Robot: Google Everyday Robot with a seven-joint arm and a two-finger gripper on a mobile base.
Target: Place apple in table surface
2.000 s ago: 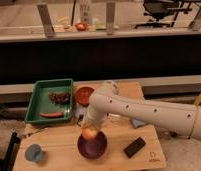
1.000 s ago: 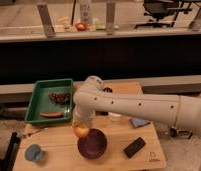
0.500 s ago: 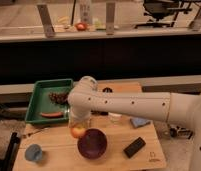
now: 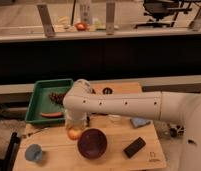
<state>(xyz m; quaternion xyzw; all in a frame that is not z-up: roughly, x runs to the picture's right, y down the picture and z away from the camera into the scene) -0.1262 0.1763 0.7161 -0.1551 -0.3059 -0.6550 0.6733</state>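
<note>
The apple (image 4: pixel 74 133) is small, round and yellow-orange. It is seen against the light wooden table surface (image 4: pixel 119 161), just left of the dark bowl (image 4: pixel 92 143). My gripper (image 4: pixel 75 127) points straight down from the white arm (image 4: pixel 119 104) and is shut on the apple from above. I cannot tell whether the apple touches the wood.
A green tray (image 4: pixel 40 95) with a long reddish item (image 4: pixel 52 114) stands at the back left. A blue cup (image 4: pixel 33 153) is at the front left, a black block (image 4: pixel 134 147) at the front right, and a blue cloth (image 4: pixel 139 121) under the arm.
The gripper carried the apple out of the dark bowl, moved it left to a spot beside the bowl.
</note>
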